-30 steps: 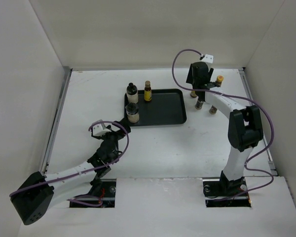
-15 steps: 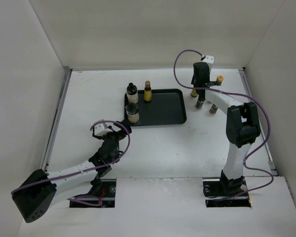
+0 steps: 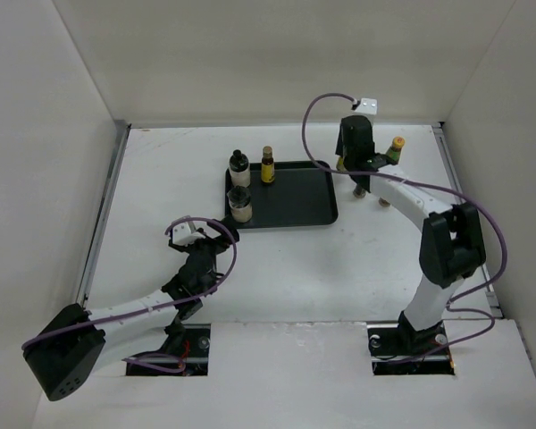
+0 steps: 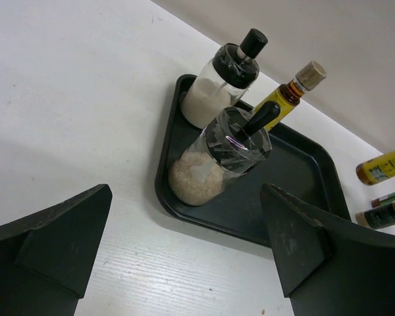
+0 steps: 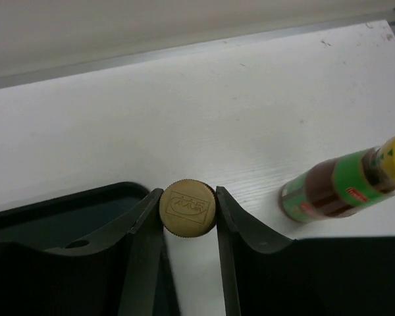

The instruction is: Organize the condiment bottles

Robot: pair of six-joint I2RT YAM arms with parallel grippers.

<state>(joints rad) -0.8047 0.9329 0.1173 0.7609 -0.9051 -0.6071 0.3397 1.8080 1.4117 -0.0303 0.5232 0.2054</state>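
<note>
A black tray [image 3: 295,192] holds two white bottles with black caps [image 3: 239,166] [image 3: 240,205] and a slim yellow-labelled bottle [image 3: 267,166]. My right gripper [image 3: 347,161] hangs at the tray's far right corner. It is shut on the tan cap [image 5: 187,209] of the second slim yellow-labelled bottle [image 4: 385,164]. The red-green bottle with a yellow cap [image 3: 392,148] [image 5: 336,187] stands just right of it. Two short dark bottles [image 3: 360,189] [image 3: 384,201] stand right of the tray. My left gripper [image 3: 216,234] [image 4: 185,192] is open and empty, near the tray's front left corner.
White walls enclose the table on the left, the back and the right. The right half of the tray [image 5: 59,214] is bare. The right arm's purple cable [image 3: 317,121] loops above the tray's far right corner.
My right gripper has moved left towards the tray's far right corner with the yellow-labelled bottle in it. The left arm has barely moved.
</note>
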